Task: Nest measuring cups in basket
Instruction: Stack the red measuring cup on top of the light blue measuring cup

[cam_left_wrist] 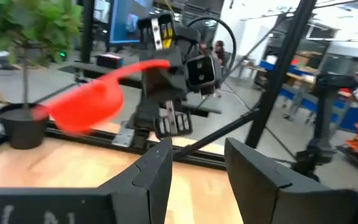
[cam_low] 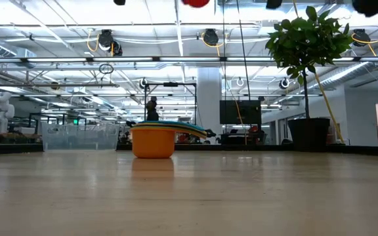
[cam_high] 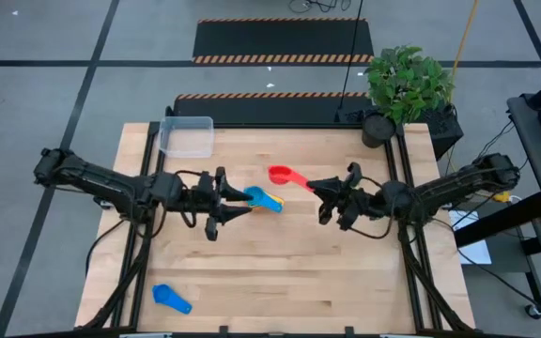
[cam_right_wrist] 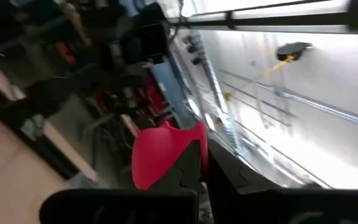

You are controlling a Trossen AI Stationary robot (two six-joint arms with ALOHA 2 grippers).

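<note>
Overhead, both arms reach toward the middle of the wooden table (cam_high: 289, 272). The right gripper (cam_high: 314, 187) is clenched on the handle of the red measuring cup (cam_high: 283, 175), whose bowl projects away from the fingers toward the other gripper; in the right wrist view the red handle (cam_right_wrist: 160, 152) sits pinched between that arm's own dark fingers (cam_right_wrist: 188, 168), and the left wrist view shows the same cup (cam_left_wrist: 89, 102) lifted clear of the tabletop, held out sideways from the opposite gripper. The left gripper (cam_high: 240, 204) stands with its fingers (cam_left_wrist: 157, 177) parted and nothing between them, its tips high above a small stack of cups (cam_high: 267, 198) resting on the table at centre, light blue on top with yellow showing at the edge. From table height this stack (cam_low: 155, 139) shows an orange cup at the bottom with other colours layered above its rim. The red cup is held high above the table, clear of the stack. A second light blue cup (cam_high: 171, 299) lies alone near the front left corner, well apart from both grippers. The clear basket (cam_high: 187, 136) sits at the far left corner, and a potted plant (cam_high: 404, 86) stands beyond the far right corner.
</note>
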